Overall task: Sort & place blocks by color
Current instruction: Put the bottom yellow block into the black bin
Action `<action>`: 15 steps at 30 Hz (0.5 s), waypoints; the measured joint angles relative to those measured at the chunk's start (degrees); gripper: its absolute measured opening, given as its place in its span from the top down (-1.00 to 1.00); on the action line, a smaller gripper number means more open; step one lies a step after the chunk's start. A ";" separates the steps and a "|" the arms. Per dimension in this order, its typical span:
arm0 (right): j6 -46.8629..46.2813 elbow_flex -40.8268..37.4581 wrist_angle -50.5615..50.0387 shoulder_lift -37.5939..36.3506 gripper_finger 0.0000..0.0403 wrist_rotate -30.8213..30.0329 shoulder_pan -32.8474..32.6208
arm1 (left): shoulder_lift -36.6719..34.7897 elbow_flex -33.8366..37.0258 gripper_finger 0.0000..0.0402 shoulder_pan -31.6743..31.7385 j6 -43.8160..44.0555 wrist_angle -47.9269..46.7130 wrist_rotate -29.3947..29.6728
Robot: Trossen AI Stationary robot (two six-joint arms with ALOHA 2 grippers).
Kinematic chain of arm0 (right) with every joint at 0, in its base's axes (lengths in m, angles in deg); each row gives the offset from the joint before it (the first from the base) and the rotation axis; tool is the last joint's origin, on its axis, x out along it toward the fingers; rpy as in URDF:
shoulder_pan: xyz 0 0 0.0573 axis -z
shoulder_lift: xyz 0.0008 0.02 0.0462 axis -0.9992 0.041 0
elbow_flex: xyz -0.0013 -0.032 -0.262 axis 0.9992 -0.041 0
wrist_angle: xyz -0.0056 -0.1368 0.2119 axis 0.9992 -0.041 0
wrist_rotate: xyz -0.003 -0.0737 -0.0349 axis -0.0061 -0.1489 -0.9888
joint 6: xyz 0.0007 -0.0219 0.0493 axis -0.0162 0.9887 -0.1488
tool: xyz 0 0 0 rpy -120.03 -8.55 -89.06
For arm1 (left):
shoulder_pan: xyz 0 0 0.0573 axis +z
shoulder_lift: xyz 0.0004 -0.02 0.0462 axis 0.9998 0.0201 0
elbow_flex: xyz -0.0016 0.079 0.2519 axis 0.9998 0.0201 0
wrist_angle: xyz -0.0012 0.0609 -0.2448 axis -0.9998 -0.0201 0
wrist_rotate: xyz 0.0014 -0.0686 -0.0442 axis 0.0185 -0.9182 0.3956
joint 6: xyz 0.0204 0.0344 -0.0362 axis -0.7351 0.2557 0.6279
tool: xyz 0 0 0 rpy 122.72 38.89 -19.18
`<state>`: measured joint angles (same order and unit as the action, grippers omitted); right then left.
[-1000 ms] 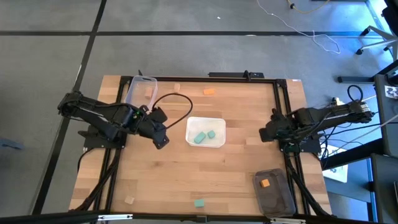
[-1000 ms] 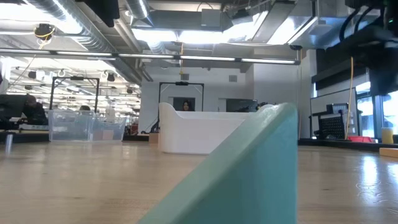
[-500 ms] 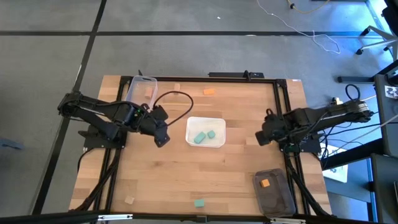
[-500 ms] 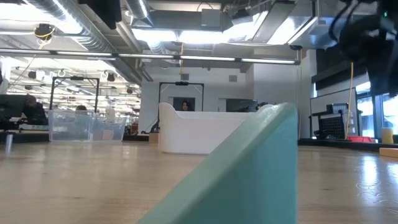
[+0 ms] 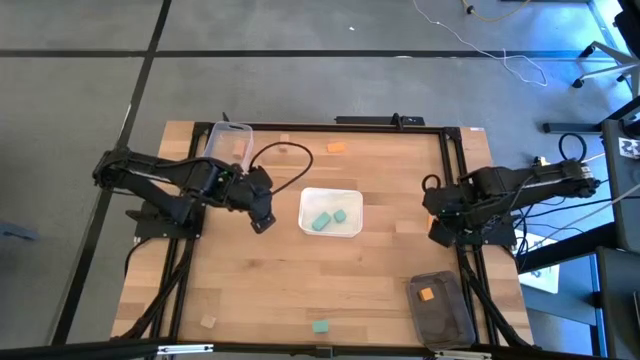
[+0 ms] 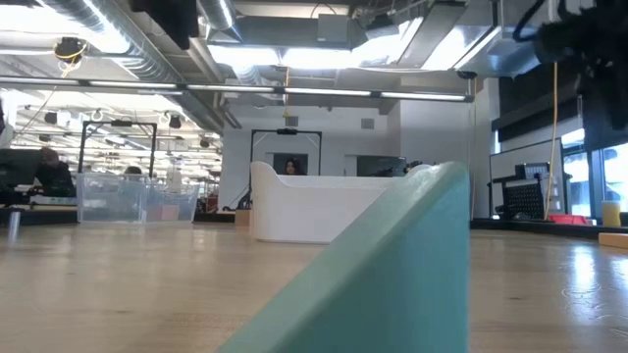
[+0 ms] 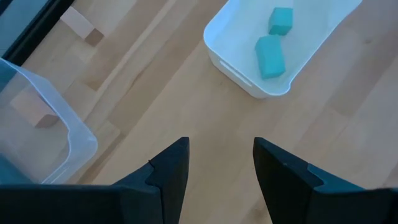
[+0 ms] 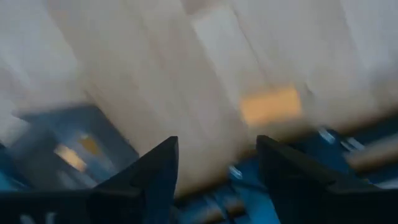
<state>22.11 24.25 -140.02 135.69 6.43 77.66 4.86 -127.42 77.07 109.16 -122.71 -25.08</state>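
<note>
Grey floor surrounds the pale wooden bench (image 5: 300,290), which sits in a black frame with an arm at each side. Near the middle stands a white rectangular plastic tray (image 5: 331,212) holding two teal green blocks (image 5: 329,218) lying side by side. At the far left edge a clear plastic tub (image 5: 226,146) holds one pale natural wood block (image 5: 241,147), and another pale wood block (image 5: 284,140) lies on the bench just beside it, with a loose orange block (image 5: 336,147) farther along the same edge. At the near right corner a dark translucent tub (image 5: 440,308) contains an orange block (image 5: 426,294). Along the near edge lie a single teal block (image 5: 320,326) and a pale wood block (image 5: 208,321), well apart. The left gripper (image 5: 262,217) hangs between the clear tub and the white tray, its fingers (image 7: 168,171) spread apart over bare wood and holding nothing. The right gripper (image 5: 438,232) is at the right edge of the bench, beyond the dark tub, its fingers (image 8: 155,171) likewise spread and empty.
</note>
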 joint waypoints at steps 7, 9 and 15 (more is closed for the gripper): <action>7.08 0.39 -9.87 2.28 -0.07 1.95 3.36 | 0.00 0.00 0.15 1.63 -0.40 2.11 -0.09; 10.61 0.39 -9.75 2.28 -0.07 1.46 3.70 | 0.00 0.00 0.15 1.94 -1.67 2.92 -0.72; 12.06 0.04 -9.05 2.22 -0.07 -1.58 3.95 | 0.00 0.00 0.15 3.25 -5.24 7.68 -3.41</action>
<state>34.17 24.30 -149.07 137.92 4.85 81.61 4.86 -127.42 80.32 103.91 -115.03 -28.50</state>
